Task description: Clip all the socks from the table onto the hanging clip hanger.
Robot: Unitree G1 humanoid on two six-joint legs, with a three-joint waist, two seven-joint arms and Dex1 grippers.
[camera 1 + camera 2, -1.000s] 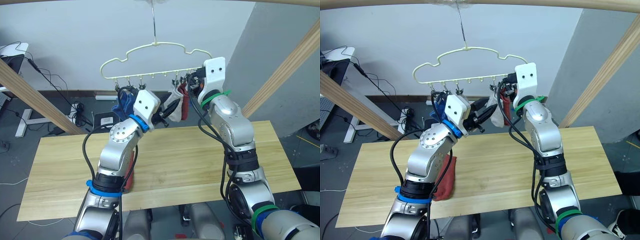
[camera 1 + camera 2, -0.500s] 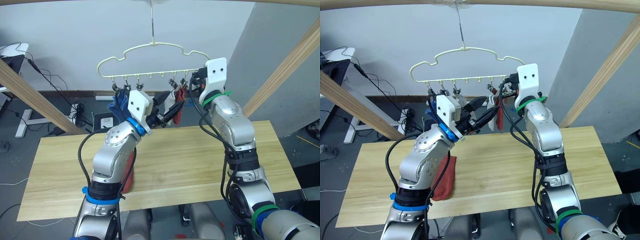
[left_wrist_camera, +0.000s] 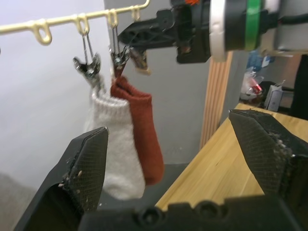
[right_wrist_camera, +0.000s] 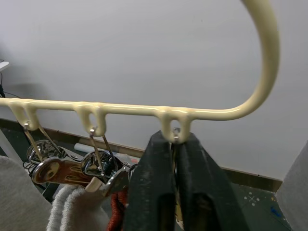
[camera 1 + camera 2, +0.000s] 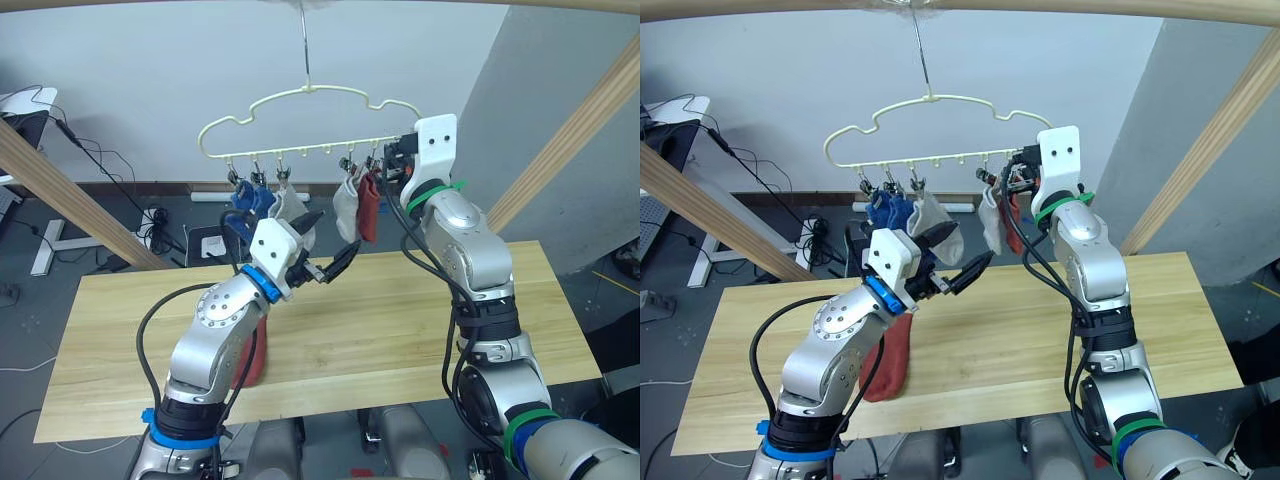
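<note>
**Rust-red sock left on the wood, five hanging**

Cream wire of the clip hanger (image 5: 310,120) hangs above the table (image 5: 420,320). Going left to right along its clips: two blue socks (image 5: 245,198), a light grey sock (image 5: 290,205), a second grey sock (image 5: 346,208) and a rust-red sock (image 5: 368,208) touching it. Below, the left gripper (image 5: 325,270) hovers over the table with fingers spread wide, grasping nothing. A second rust-red sock (image 5: 890,355) lies on the table beneath that arm. At the hanger's right end, the right gripper (image 4: 174,159) is clenched on the last clip's wire.
</note>
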